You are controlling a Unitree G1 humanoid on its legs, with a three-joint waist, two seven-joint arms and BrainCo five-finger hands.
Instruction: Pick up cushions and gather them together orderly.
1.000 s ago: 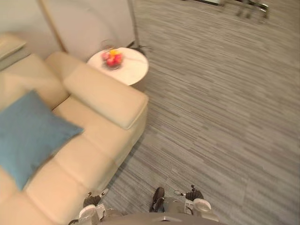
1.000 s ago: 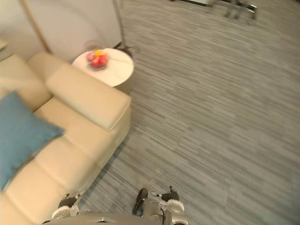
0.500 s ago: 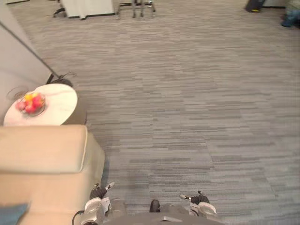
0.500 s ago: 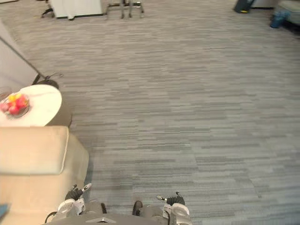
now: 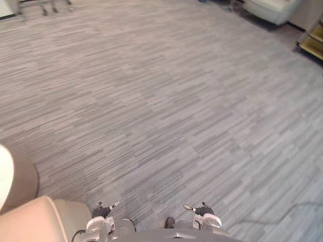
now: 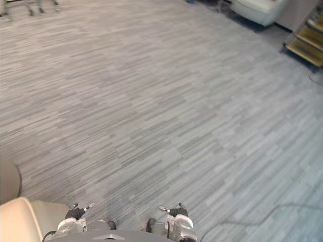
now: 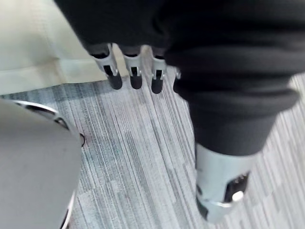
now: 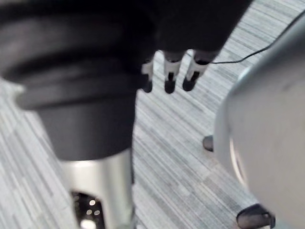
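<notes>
While both arms hang low at the robot's sides, the head looks down over open grey carpet (image 5: 161, 101).

Left hand (image 7: 135, 69): fingers straight and relaxed, nothing in them. The cream sofa (image 5: 30, 222) is just past it, with its corner at 7 o'clock in the head views.

Right hand (image 8: 170, 71): fingers likewise slack and bare, over carpet at 5 o'clock.

White side table (image 5: 3, 176): edge at 8 o'clock. Pale armchair (image 6: 255, 9) at 1 o'clock, well apart. Yellow-edged shelf (image 6: 305, 45) at 2 o'clock.

Cushions: neither hand has one, and where they lie cannot be told from here.

Step judged: a search for a cushion to collect. To do it well:
- Sweep the gaze slowly and check the sofa and armchair seats first.
- Hold the left hand off the sofa corner.
- Halt and square up to a cushion before any reach.
- Take it by opposite edges.
</notes>
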